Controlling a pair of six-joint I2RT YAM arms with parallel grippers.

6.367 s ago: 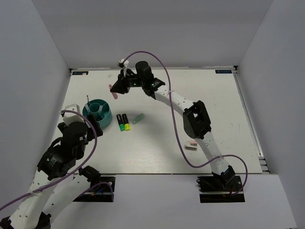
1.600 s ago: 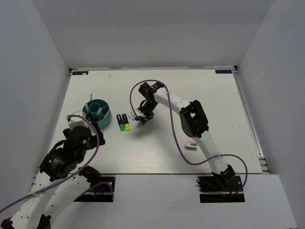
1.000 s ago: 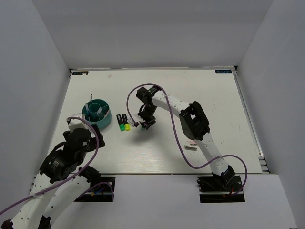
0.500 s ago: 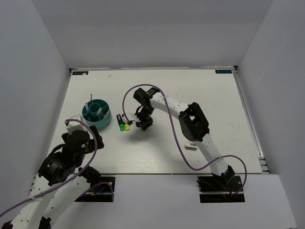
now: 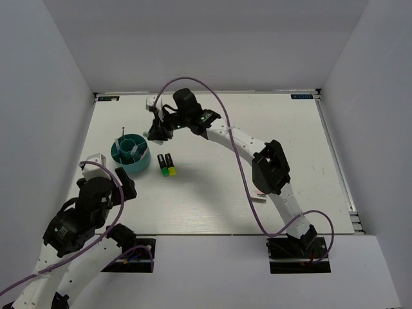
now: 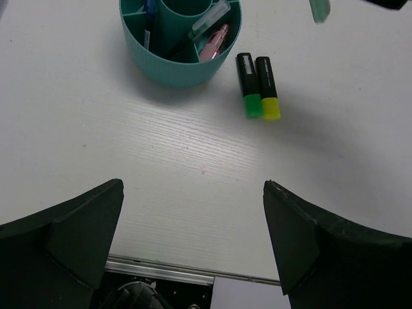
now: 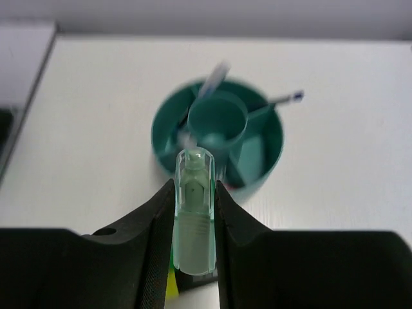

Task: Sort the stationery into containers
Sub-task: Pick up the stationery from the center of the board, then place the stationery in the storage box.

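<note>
Pale green marker (image 7: pixel 194 238), pinched tight on both sides by the right gripper (image 7: pixel 194 193) and held up in the air, off the table. From the top view, just past the far right edge of the round teal holder (image 5: pixel 138 167), close by but not inside. From the right wrist view, pointing out toward that holder, clear cap first. Inside the holder: a thin blue pen (image 6: pixel 149 18) standing in a side slot on the left, a pink marker (image 6: pixel 214 41) leaning in a slot on the right, and a clear-capped pen (image 6: pixel 210 15) leaning just behind the pink one. Just right of the holder, flat on the white table (image 5: pixel 212 193): the green-ended black marker (image 6: pixel 248 84) nearer the holder and the yellow-ended black marker (image 6: pixel 268 87) on its other side, the two side by side and touching. Left gripper (image 6: pixel 193 193) on the near side of the holder, well back, fingers spread wide apart, holding nothing.
</note>
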